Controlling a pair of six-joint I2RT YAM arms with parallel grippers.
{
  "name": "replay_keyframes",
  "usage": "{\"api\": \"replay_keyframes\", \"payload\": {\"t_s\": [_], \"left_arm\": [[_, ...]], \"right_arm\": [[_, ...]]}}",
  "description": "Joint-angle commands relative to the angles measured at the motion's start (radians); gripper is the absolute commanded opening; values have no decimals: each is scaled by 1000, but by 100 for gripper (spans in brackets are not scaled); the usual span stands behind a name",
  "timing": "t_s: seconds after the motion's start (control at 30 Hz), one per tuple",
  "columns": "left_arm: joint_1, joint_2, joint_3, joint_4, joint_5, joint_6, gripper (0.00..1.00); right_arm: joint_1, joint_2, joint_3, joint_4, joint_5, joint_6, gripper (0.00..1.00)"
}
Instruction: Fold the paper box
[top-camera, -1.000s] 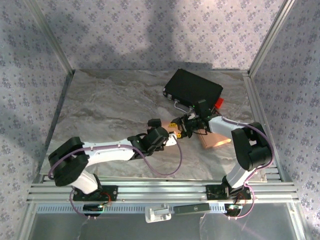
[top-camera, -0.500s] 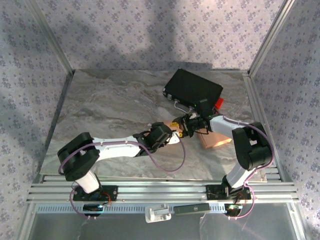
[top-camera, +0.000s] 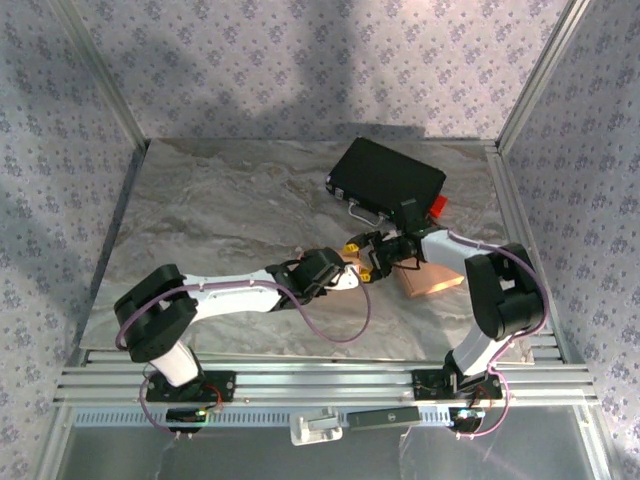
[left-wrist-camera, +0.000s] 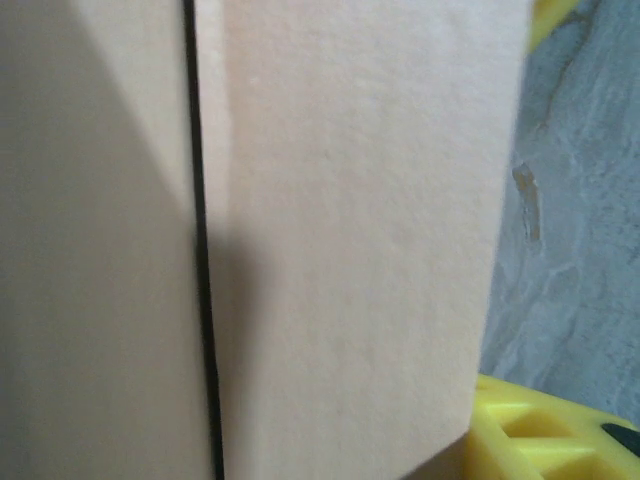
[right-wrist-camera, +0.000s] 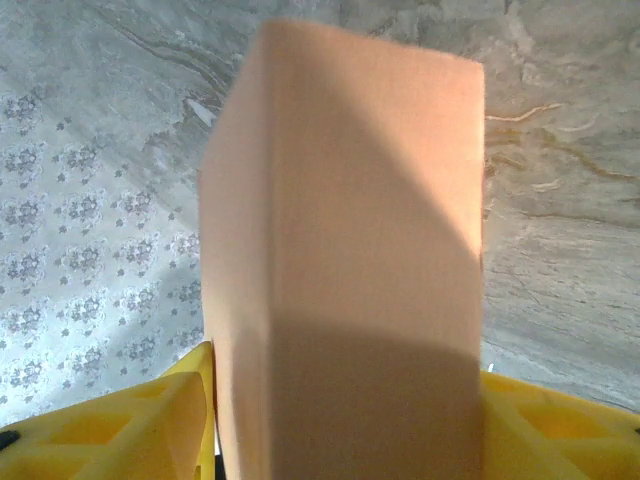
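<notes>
tan cardboard paper box, apparently mid-fold, is straddled by the right hand with the left hand close, neither grip discernible; next crease likely needs one firm hold.

Left arm and right arm: white tubular links, black joint housings, black bases at the frame's bottom. A purple cable trails each. Ribbed yellow fingers form the jaws.
</notes>
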Motion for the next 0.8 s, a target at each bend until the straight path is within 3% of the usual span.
{"api": "replay_keyframes", "payload": {"t_s": [0.0,0.53,0.63,0.77], "left_arm": [[6,-52,63,-115,59,-25,49],[46,32,300,-552,375,-118,37],[47,50,339,-643,421,-125,36],[57,56,371,-721,476,-129,36]], "right_arm": [[-17,-77,64,-115,26,-55,69],[-155,-308,81,-364,95,-208,69],[-188,-370,79,-397,125,-276,65],[-195,-470,84,-482,257,-431,54]]}}
